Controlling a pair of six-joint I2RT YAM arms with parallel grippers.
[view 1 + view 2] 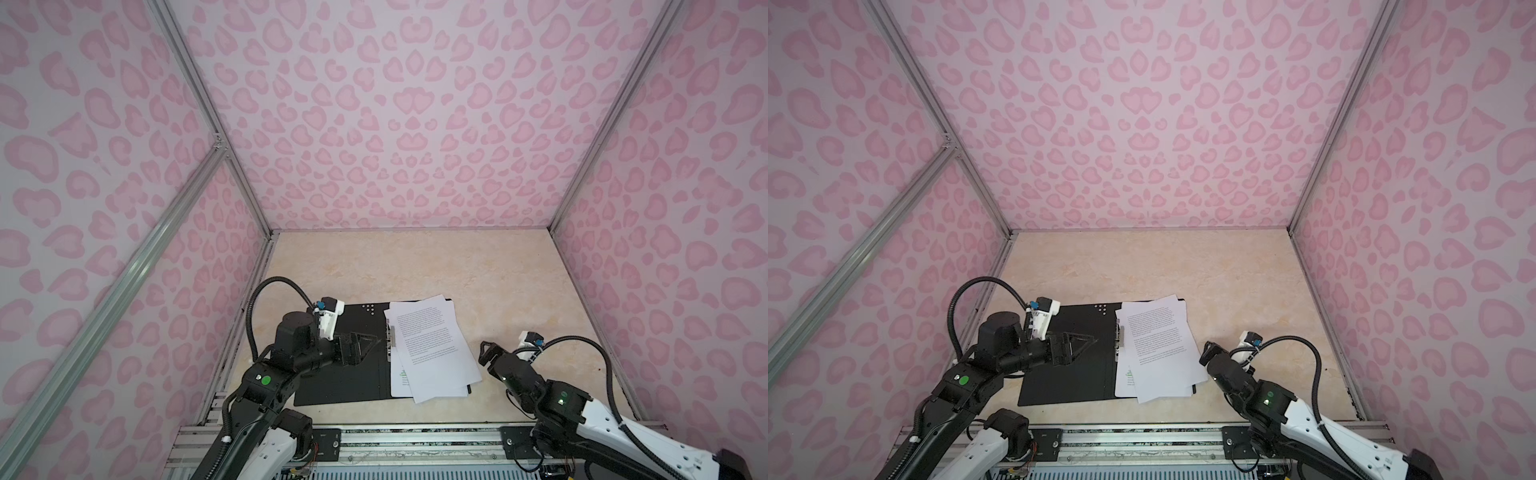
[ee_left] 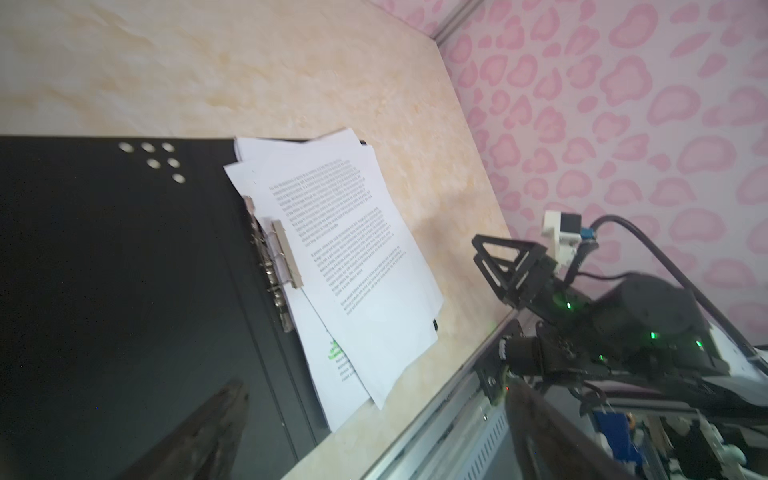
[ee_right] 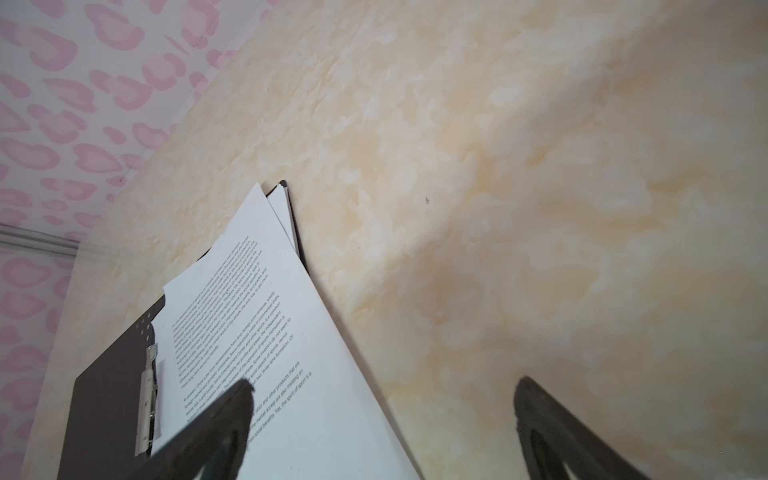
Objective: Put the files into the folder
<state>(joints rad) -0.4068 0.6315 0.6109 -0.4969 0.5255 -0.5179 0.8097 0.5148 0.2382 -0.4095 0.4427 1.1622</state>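
We're looking at a beige, marble-patterned table (image 1: 415, 266), bare across its far half. One thing lies flat on it, near the front edge and left of centre: a folder (image 1: 345, 386), spread open with the black inside up. A loose stack of printed papers (image 1: 432, 345) sits on its right half, fanned out. Their corners poke past the folder's front and right edges, over the tabletop.

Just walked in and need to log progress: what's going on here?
Papers are being filed. The folder lies open on the table, with the papers in a fanned stack on its right half and some edges overhanging. Neither claw holds anything: the left claw hovers open over the bare left half, and the right claw is open beside the stack.
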